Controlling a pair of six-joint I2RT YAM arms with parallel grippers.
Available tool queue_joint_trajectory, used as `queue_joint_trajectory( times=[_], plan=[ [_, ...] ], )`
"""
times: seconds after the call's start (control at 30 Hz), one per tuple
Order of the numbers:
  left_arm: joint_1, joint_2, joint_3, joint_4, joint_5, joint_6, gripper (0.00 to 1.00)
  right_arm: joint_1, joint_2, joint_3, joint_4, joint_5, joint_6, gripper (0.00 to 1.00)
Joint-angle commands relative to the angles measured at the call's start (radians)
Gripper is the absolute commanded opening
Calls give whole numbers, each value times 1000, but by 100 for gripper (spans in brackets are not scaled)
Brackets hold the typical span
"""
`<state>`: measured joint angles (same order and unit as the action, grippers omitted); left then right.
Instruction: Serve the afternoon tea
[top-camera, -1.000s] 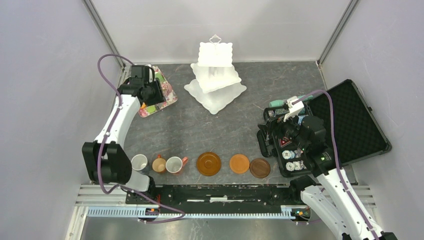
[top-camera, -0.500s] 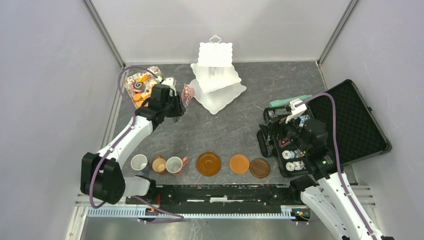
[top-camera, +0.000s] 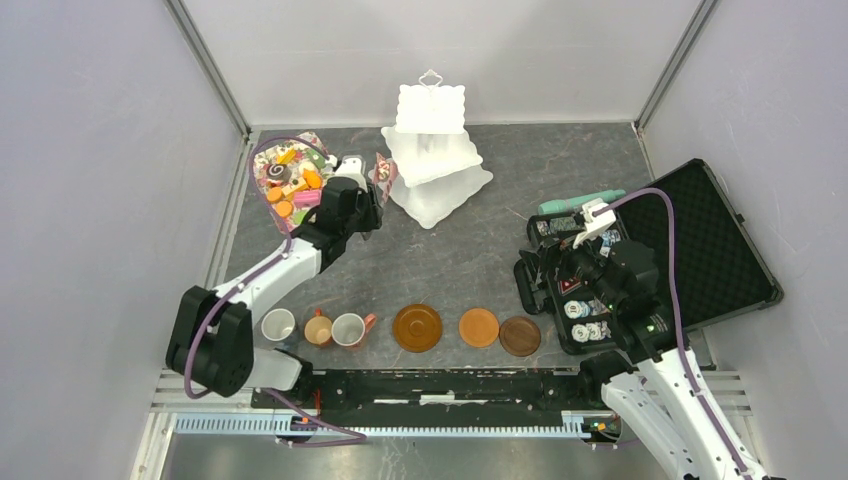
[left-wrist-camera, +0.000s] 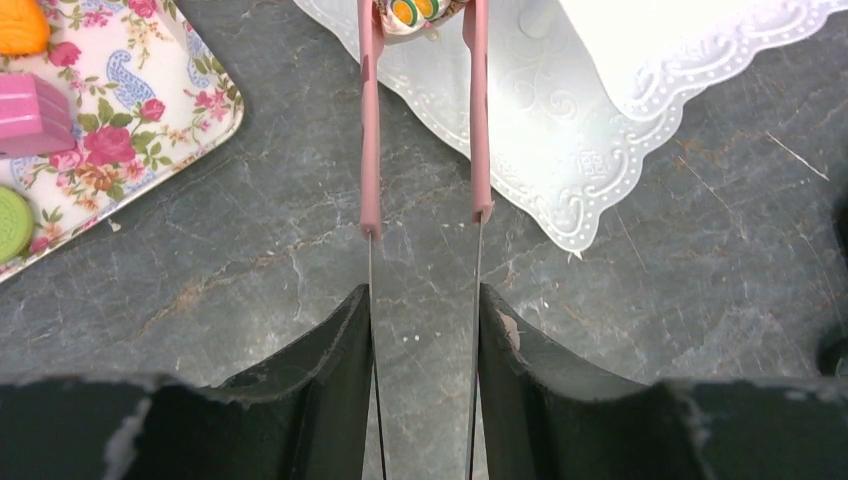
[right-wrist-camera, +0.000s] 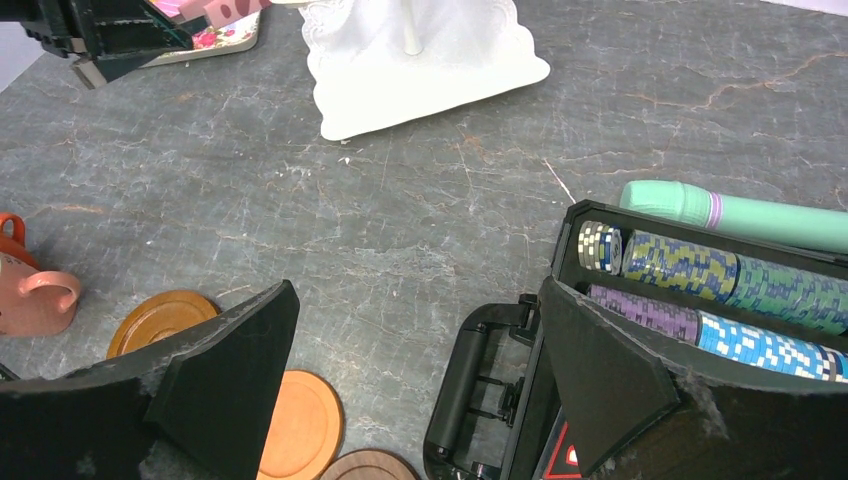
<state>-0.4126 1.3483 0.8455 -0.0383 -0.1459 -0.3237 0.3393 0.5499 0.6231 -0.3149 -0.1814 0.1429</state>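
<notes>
My left gripper (left-wrist-camera: 423, 292) is shut on a pair of pink-tipped metal tongs (left-wrist-camera: 370, 120). The tongs pinch a small toy cake (left-wrist-camera: 410, 12) over the left edge of the white stand's bottom tier (left-wrist-camera: 540, 130). From above, the left gripper (top-camera: 362, 200) sits between the floral tray and the three-tier stand (top-camera: 430, 165). Three mugs (top-camera: 318, 328) and three saucers (top-camera: 479, 327) line the near edge. My right gripper (right-wrist-camera: 415, 285) hangs open and empty above the table, next to the case handle (right-wrist-camera: 465, 390); from above it (top-camera: 550, 265) is at the case's left side.
The floral tray (top-camera: 290, 180) at the back left carries several more toy cakes. An open black case (top-camera: 700, 250) of poker chips (right-wrist-camera: 700, 265) lies at the right, with a green tube (top-camera: 580, 201) behind it. Walls close in the back and both sides.
My left arm has swung right from over the floral tray to the stand's left edge, carrying the cake in the tongs. The right arm has barely moved.
</notes>
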Motion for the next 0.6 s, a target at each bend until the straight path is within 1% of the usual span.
queue_joint_trajectory(
  times=[0.0,0.37,0.57],
  plan=[
    [-1,62,14,164,-24,1,21,-2,-3,-7,20,11,4,98],
    [0,220,68,314,-39,46,21,-2,27,-8,9,9,-12,98],
    [0,292,91,377,-12,30,21,-2,32,-8,2,21,-22,98]
  ],
)
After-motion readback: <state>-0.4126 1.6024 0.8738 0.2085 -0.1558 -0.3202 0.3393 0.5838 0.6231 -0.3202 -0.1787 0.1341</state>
